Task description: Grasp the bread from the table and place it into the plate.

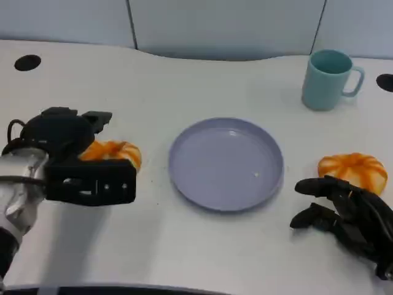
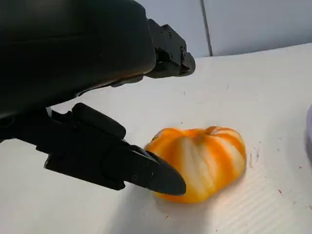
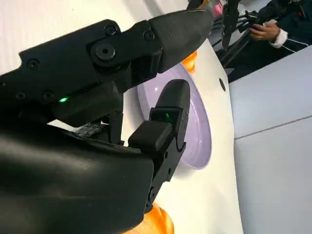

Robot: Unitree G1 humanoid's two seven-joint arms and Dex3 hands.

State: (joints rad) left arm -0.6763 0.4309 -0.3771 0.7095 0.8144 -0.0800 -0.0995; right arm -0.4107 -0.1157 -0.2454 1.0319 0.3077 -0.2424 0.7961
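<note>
The left hand [image 1: 77, 161] is hovering over the bread [image 2: 201, 161], fingers spread around it (no fingertip touching, nothing gripped); the plate [image 1: 226, 163] is sitting beside that hand, toward the right hand [image 1: 350, 216], which is lying empty with fingers apart.

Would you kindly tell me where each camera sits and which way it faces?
Head view: from above, facing the table; plate, mug, both hands.
Left wrist view: behind the left hand, looking at the left bread.
Right wrist view: behind the right hand, looking across the plate toward a person.
Shared: head and right wrist views show the plate.
</note>
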